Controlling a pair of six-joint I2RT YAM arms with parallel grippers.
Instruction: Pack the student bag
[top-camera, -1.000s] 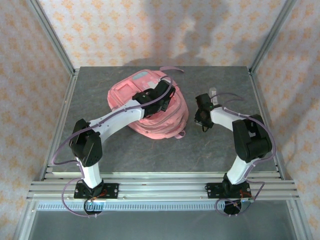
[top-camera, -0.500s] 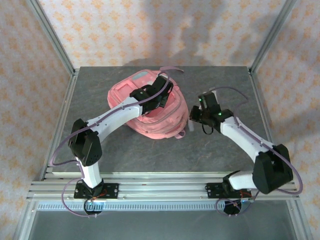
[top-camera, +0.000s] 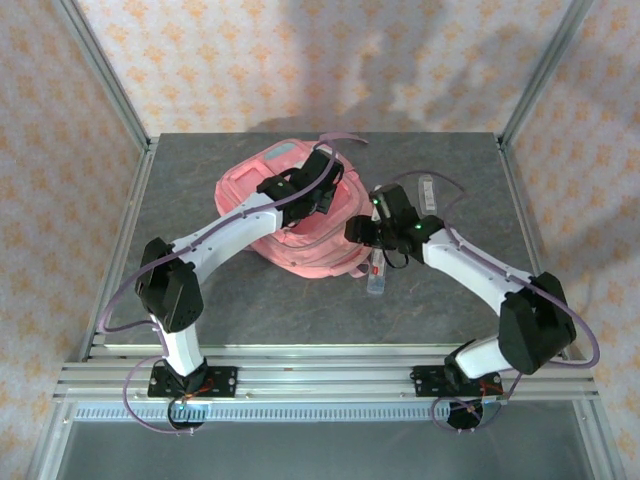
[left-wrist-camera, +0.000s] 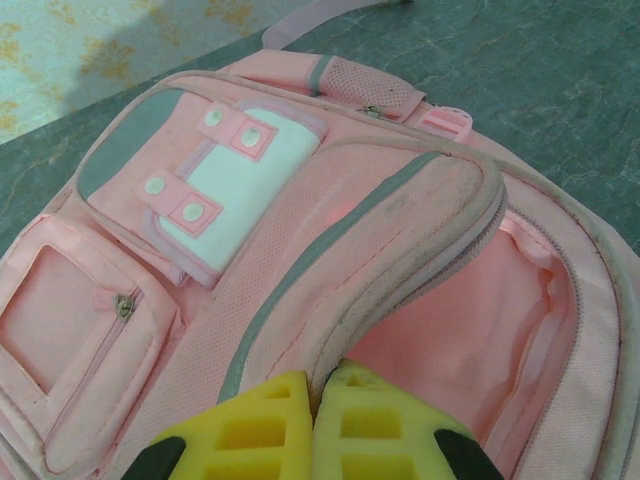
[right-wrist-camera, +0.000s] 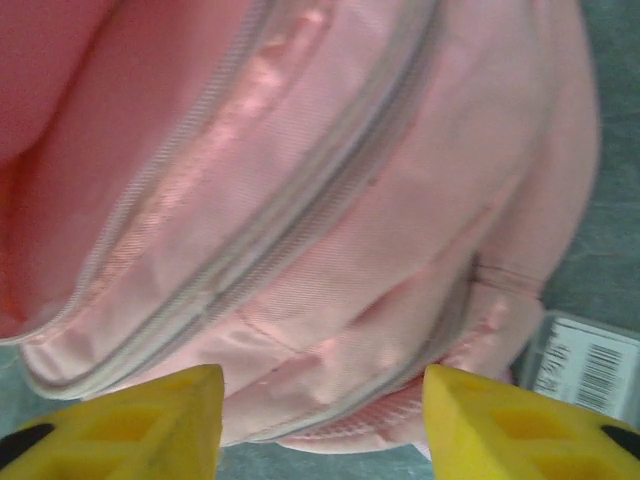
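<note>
The pink student bag (top-camera: 300, 215) lay mid-table, its flap (left-wrist-camera: 420, 230) pinched up by the left gripper (left-wrist-camera: 322, 380), while the right gripper (right-wrist-camera: 320, 385) hung empty, jaws apart, near a clear barcoded packet (right-wrist-camera: 585, 365) beside the bag, probably the next thing to grasp and load.

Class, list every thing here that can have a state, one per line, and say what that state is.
bag: main compartment unzipped, flap held up.
front pocket: zipped shut.
left gripper: shut on the bag's flap edge.
right gripper: open, holding nothing.
near packet: lying loose beside the bag, not packed.
far packet: lying loose, not packed.
</note>
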